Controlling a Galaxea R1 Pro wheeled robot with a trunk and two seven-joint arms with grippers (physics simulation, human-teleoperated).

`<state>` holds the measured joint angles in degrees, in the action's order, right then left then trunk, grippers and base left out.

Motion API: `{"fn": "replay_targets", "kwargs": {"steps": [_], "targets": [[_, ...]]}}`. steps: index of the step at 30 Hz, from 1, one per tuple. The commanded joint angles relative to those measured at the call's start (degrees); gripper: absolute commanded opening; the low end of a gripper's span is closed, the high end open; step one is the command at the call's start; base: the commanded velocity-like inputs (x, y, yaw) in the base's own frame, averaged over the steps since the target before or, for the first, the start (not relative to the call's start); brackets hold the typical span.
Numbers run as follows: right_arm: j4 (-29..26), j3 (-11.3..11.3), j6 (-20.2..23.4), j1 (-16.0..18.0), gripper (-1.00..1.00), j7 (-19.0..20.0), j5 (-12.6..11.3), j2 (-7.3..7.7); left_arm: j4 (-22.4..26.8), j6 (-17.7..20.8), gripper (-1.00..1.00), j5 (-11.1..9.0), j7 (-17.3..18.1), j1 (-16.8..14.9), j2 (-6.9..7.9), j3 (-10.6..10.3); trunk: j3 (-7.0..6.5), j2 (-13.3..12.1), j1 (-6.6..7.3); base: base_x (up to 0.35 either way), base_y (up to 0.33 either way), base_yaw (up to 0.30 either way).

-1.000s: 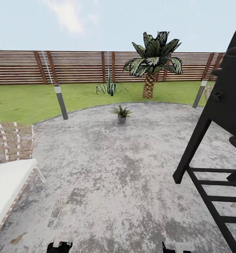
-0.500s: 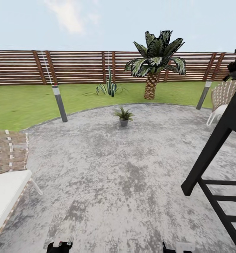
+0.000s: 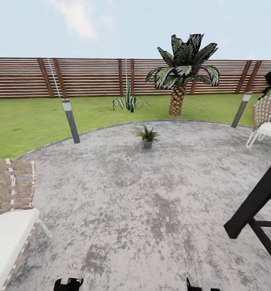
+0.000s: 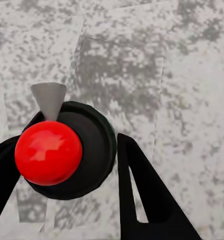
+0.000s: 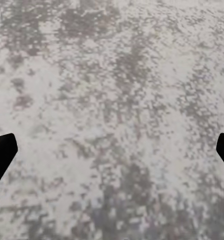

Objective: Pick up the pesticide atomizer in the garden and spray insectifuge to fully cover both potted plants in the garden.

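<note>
Left wrist: gripper [image 4: 67,180] grips round-capped atomizer [image 4: 67,150].

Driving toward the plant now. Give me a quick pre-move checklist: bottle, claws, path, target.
1. Pesticide atomizer sits between the left claw fingers: ok.
2. Grip firmly closed on it: cannot tell.
3. Right claw open, nothing between its fingers: ok.
4. One potted plant in sight on the patio, bare stone leading to it: ok.
5. Second potted plant located: not ok.
6. Black grill frame close on the right, wicker chair close on the left: cannot tell the margin.
</note>
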<state>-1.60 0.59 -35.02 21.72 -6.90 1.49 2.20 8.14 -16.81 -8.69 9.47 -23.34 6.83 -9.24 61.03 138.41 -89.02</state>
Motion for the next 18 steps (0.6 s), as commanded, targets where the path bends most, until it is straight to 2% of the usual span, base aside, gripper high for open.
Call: {"fn": "replay_targets", "kwargs": {"steps": [1, 9, 18], "targets": [[0.05, 0.03, -0.18, 0.04, 1.0, -0.22, 0.18, 0.0, -0.05, -0.15, -1.0, -0.6, 0.2, -0.04, 0.03, -0.42, 0.05, 0.02, -0.02, 0.274, 0.218, 0.0], [0.05, 0.03, -0.18, 0.05, 1.0, -0.22, 0.18, 0.0, -0.05, -0.15, -1.0, -0.56, 0.2, -0.04, 0.03, -0.42, 0.05, 0.02, -0.02, 0.284, 0.202, 0.0], [0.07, 0.03, -0.2, 0.04, 1.0, -0.22, 0.18, 0.0, -0.05, -0.15, -1.0, -0.54, 0.2, -0.04, 0.03, -0.42, 0.05, 0.02, -0.02, 0.328, -0.006, 0.0]]}}
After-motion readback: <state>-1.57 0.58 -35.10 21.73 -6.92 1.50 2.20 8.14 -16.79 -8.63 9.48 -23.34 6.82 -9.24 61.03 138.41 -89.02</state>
